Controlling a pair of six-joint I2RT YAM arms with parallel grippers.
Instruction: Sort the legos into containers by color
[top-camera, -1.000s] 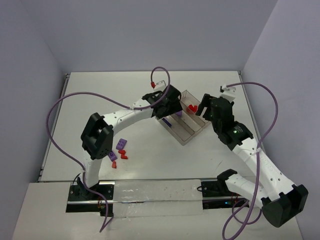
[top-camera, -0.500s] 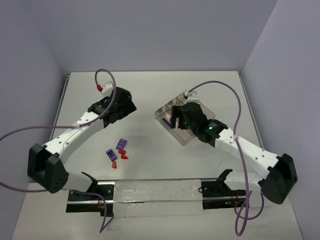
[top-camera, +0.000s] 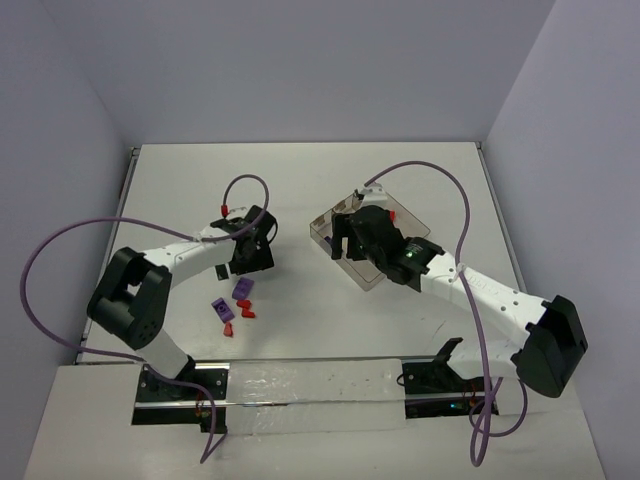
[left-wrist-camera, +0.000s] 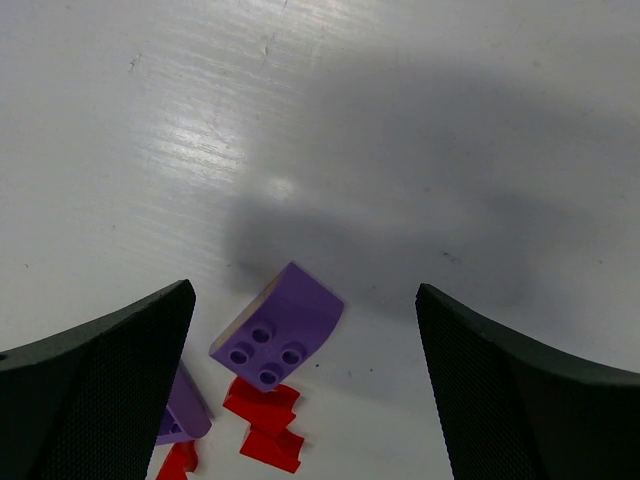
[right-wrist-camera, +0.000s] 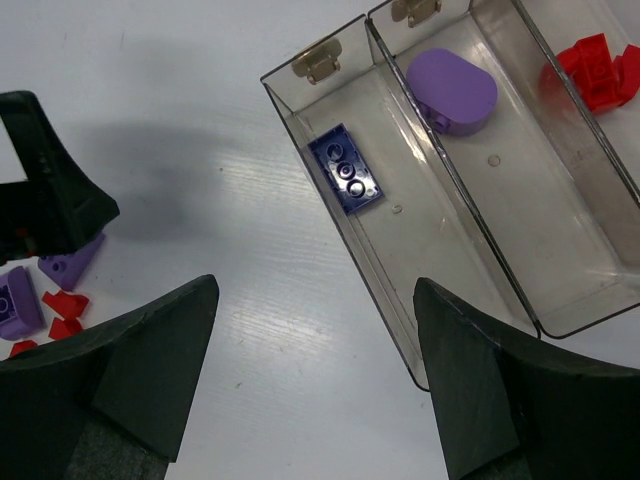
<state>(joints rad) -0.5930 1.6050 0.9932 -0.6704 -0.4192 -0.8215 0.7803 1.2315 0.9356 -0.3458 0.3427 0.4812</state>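
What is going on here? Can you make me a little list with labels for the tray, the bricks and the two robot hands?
Tray: clear tray, long compartments side by side
First compartment: one dark brick, bluish purple
Second compartment: one light purple rounded piece
Third compartment: red bricks
Loose on the table: purple brick, red pieces beside it, second purple brick partly hidden
Left gripper: open, empty, above the loose purple brick
Right gripper: open, empty, by the tray's outer wall

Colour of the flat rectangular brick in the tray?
Dark blue-purple brick; best in right wrist view.
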